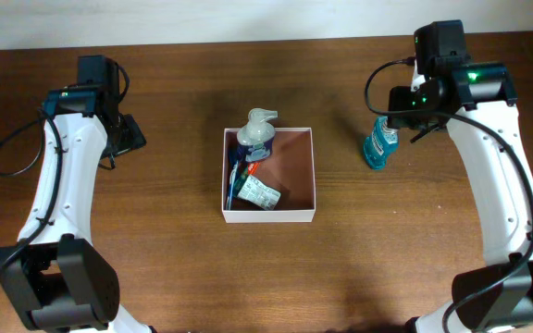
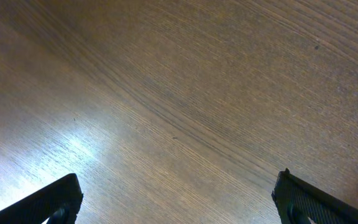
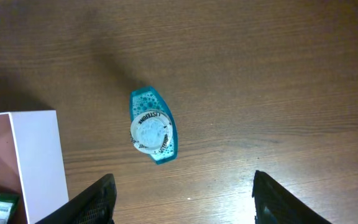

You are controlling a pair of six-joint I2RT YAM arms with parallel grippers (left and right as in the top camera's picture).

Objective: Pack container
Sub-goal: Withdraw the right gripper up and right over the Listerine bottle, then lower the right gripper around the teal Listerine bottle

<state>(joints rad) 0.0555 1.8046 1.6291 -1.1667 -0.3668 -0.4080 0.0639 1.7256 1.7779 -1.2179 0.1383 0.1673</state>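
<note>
The step in hand appears to be the pickup of the teal bottle (image 1: 378, 143), the one item standing outside the container (image 1: 269, 217). The container sits at the centre of the table (image 1: 155, 250) and holds a clear pump bottle (image 1: 256, 137) in its far-left corner and a few small tubes or packets (image 1: 259, 192) along its left side; its right half is bare.

The right gripper (image 3: 182, 199) hangs above the teal bottle, pointing down, with its fingers partly open and holding nothing. In the right wrist view the bottle stands upright, cap toward the camera, ahead of the fingertips and not between them. It is near the container's right wall but apart from it.

Expect the next move to call for centring the gap over the cap, then descending before closing.

The left gripper (image 2: 179, 205) is parked at the far left, fingers apart over bare wood.
</note>
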